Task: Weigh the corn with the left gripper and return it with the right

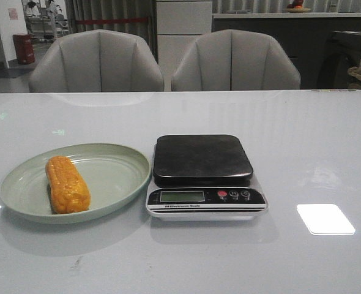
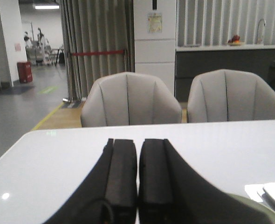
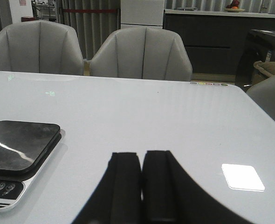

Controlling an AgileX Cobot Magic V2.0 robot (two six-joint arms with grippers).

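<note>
The corn (image 1: pixel 67 184), an orange-yellow cob, lies on a pale green plate (image 1: pixel 116 174) at the front left of the table. Beside it on the right stands the scale (image 1: pixel 203 159) with a black platform and nothing on it. The scale also shows in the right wrist view (image 3: pixel 18 149). Neither gripper shows in the front view. My left gripper (image 2: pixel 137 142) is partly open and empty, with the plate's rim (image 2: pixel 263 210) at its side. My right gripper (image 3: pixel 141 156) is partly open and empty, to the right of the scale.
Two grey chairs (image 1: pixel 98 61) (image 1: pixel 235 61) stand behind the table's far edge. A bright patch of reflected light (image 1: pixel 325 218) lies on the table at the front right. A white edge of the scale (image 2: pixel 270 193) shows in the left wrist view.
</note>
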